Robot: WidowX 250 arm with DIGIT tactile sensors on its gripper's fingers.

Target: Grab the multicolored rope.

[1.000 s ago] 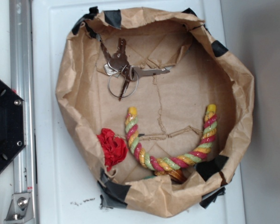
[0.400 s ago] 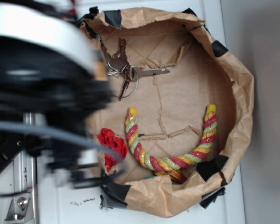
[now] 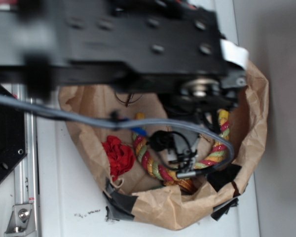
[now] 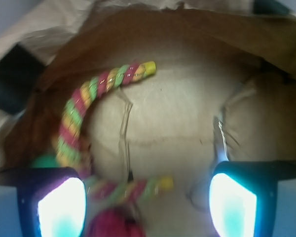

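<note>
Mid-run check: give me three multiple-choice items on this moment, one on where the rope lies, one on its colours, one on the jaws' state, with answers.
1. Where does the rope lie?
A. On the bare white table outside the bag
B. Inside the brown paper bag
C. On the metal rail

2. Which colours run through the rope?
A. Blue and white
B. Black and grey
C. Red-pink, yellow and pale green

3. How does the gripper stand?
A. Jaws open, nothing between them
B. Jaws shut on the rope
C. Jaws shut on the red cloth

Answers:
1. B, the rope curves across the bag's floor with its crumpled walls around it.
2. C, the wrist view shows those twisted strands, with yellow ends.
3. A, the wrist view shows both fingers wide apart with bag floor between them.
</note>
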